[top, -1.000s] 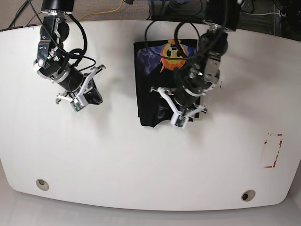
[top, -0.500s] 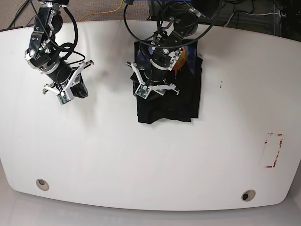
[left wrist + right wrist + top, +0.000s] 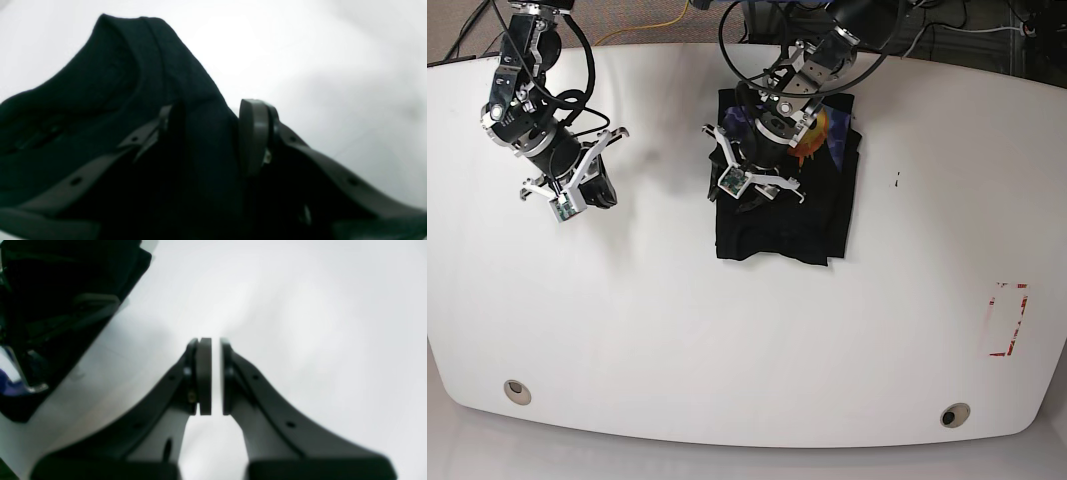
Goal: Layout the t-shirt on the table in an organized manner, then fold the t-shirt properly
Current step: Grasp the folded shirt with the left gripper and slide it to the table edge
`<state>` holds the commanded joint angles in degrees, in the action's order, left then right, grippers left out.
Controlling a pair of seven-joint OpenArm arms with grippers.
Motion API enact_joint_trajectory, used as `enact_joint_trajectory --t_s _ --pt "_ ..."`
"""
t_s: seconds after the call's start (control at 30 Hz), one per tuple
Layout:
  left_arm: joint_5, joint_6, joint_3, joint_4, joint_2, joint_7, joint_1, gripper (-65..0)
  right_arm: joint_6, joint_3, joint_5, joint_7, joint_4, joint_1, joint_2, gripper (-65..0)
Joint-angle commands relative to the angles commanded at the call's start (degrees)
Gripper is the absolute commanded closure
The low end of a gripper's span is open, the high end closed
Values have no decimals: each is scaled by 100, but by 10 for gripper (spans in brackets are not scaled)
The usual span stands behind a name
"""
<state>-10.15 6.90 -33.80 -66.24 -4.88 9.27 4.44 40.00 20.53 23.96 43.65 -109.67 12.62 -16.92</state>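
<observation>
The black t-shirt (image 3: 792, 215) lies as a folded block on the white table (image 3: 727, 330), toward the back middle. Its orange sun print (image 3: 815, 128) and bluish marks face up at the far end. My left gripper (image 3: 760, 193) sits over the shirt's left part. In the left wrist view the left gripper (image 3: 210, 133) is shut on a raised fold of the t-shirt (image 3: 133, 66). My right gripper (image 3: 599, 192) hovers over bare table to the left, apart from the shirt. In the right wrist view the right gripper (image 3: 213, 373) is shut on nothing, and the t-shirt (image 3: 66, 280) shows at upper left.
A red tape rectangle (image 3: 1008, 320) marks the table's right side. Two round metal grommets (image 3: 517, 390) (image 3: 954, 414) sit near the front edge. A small dark speck (image 3: 897, 180) lies to the right of the shirt. Cables hang behind the table's back edge.
My left gripper moved from the shirt's lower right across to its left side, and the shirt's outline shifted. My right arm drew back up and to the left, then held still.
</observation>
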Motion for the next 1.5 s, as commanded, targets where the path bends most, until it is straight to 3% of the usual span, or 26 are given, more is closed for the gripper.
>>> enact_joint_trajectory --t_s 0.2,0.37,0.5,0.8,0.93,1.03,1.2,1.5 --pt "967 -422 9 -9 -888 -9 -35 -244 0 9 -9 0 0 -18 202 -40" --pt "1591 -484 9 -176 -1626 -9 -18 -244 0 -9 -9 0 -9 0 264 -40" --pt "1943 -677 9 -387 -2189 -9 0 -244 0 -26 -9 0 0 0 273 -40" --pt "2585 -1829 176 -352 -3218 -9 53 -244 0 -26 -9 0 -18 9 273 -40" --pt "2699 -2295 659 -343 -3490 -9 211 -244 0 -18 -9 0 -18 9 273 -40" --pt "2664 -2593 1152 -299 -3525 -9 334 -244 0 -18 -9 0 -18 9 273 -40" --pt "2655 -3314 2040 53 -3552 -9 378 -244 0 -35 -9 0 -26 9 281 -40" --pt "2655 -4062 3262 475 -3560 9 255 -244 0 -35 0 9 -105 18 281 -40"
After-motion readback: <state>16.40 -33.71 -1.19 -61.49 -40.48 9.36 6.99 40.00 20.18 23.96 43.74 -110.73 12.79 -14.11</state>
